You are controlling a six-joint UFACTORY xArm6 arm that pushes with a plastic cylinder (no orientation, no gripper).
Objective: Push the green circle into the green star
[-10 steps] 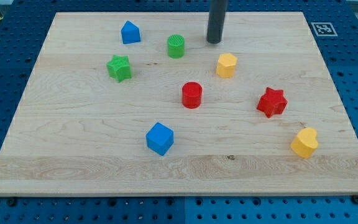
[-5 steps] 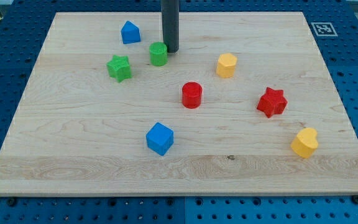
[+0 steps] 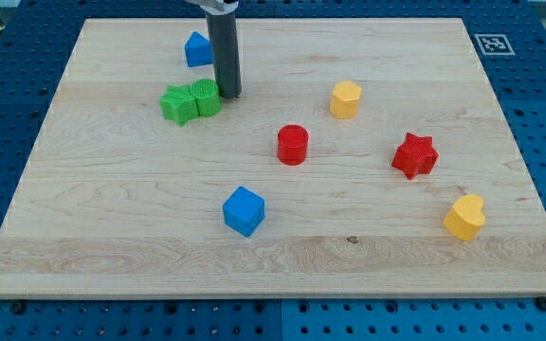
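Note:
The green circle (image 3: 206, 98) lies on the wooden board, pressed against the right side of the green star (image 3: 177, 104), in the upper left part of the view. My tip (image 3: 228, 95) stands right next to the green circle, on its right side, touching or almost touching it. The dark rod rises from there to the view's top.
A blue house-shaped block (image 3: 197, 48) lies just above and left of the rod. A yellow hexagon (image 3: 346, 98), a red cylinder (image 3: 293, 144), a red star (image 3: 414, 155), a yellow heart (image 3: 464, 217) and a blue cube (image 3: 244, 210) are spread over the board (image 3: 112, 237).
My tip moved left and down the view, pushing the green circle from near the board's top middle leftward until it met the green star. The star shifted slightly left.

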